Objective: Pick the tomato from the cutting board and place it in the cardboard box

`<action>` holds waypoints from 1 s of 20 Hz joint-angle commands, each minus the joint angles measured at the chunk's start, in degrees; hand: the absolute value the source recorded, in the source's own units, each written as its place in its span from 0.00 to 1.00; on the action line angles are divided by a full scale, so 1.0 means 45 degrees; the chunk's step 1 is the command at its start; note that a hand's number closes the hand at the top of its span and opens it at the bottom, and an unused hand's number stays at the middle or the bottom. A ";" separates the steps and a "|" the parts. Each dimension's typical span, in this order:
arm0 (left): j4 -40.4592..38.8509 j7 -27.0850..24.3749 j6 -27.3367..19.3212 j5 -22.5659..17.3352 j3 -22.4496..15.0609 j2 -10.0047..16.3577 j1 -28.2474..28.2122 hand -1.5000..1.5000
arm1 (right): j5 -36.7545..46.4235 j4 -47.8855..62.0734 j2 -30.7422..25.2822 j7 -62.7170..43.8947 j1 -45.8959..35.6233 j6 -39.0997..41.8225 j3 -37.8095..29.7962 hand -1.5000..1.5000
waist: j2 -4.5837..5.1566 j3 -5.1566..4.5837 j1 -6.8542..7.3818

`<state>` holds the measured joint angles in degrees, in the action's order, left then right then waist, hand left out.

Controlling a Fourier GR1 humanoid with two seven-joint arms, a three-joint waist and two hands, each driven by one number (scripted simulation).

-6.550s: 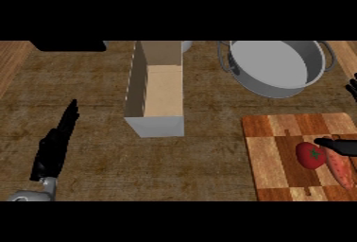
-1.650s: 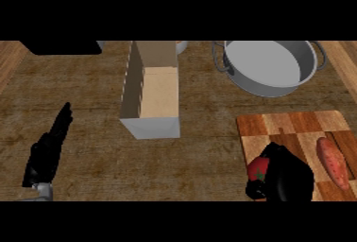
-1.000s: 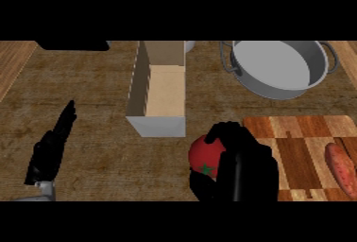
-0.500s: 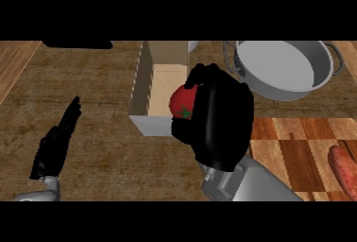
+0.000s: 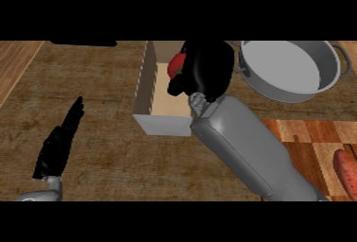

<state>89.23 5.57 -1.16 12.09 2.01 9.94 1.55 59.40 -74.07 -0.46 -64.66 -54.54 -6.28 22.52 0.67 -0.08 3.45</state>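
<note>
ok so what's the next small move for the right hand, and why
Probably ease it down a little toward the box floor, then open the fingers. The right hand is curled round the tomato, and the tomato shows over the open far part of the cardboard box, inside its walls. How high it hangs can't be told from this view, so lowering first seems safer.

Open cardboard box (image 5: 165, 125): the right hand (image 5: 206, 71), curled round the tomato (image 5: 177, 64), covers its 12 o'clock end. A steel pot (image 5: 293, 68) stands near at 2 o'clock. Bare counter (image 5: 105, 75) lies at 9 o'clock, the left hand (image 5: 59, 142) at 8 o'clock.
</note>
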 commanded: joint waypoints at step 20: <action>-0.0284 -0.0161 -0.0338 0.0440 -0.0447 -0.0577 -0.0015 0.50 | -0.3294 0.7847 0.0100 0.2026 -0.1973 -1.0021 -0.1345 0.00 | 0.0066 0.0018 0.0096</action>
<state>88.45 5.51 -1.56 13.20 0.71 8.47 2.71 43.67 -39.03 -0.27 -54.64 -63.71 -38.25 17.12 1.10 -0.01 4.58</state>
